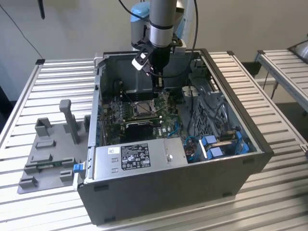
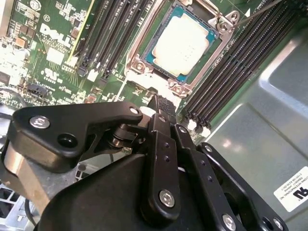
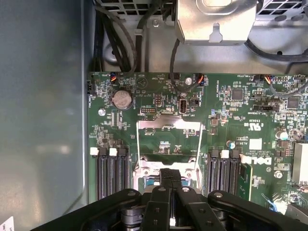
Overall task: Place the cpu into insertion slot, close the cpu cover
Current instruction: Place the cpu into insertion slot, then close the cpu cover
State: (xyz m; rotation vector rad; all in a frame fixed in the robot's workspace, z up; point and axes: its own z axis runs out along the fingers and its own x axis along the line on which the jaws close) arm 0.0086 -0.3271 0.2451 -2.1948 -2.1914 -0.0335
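Observation:
The cpu [image 2: 180, 42] lies flat in the insertion slot [image 2: 138, 65], its pale metallic face up inside the silver rim. In the first wrist view the cpu cover [image 3: 168, 126] stands open past the slot, green board showing through its window. A slim wire lever [image 2: 260, 9] runs off one corner of the slot. My gripper [image 2: 162, 103] is shut with nothing between its fingers and hovers just off the slot's edge. Its fingertips [image 3: 169, 174] hide most of the slot in the first wrist view. From outside, the gripper [image 1: 157, 83] hangs inside the open computer case above the board.
Long black memory slots [image 2: 240, 57] flank the socket on both sides. A grey labelled metal box [image 1: 139, 156] and blue-plugged cables [image 1: 211, 144] fill the case's near side. Case walls [image 1: 231, 91] ring the board. A grey fixture [image 1: 53, 149] sits on the slatted table at the exterior view's left.

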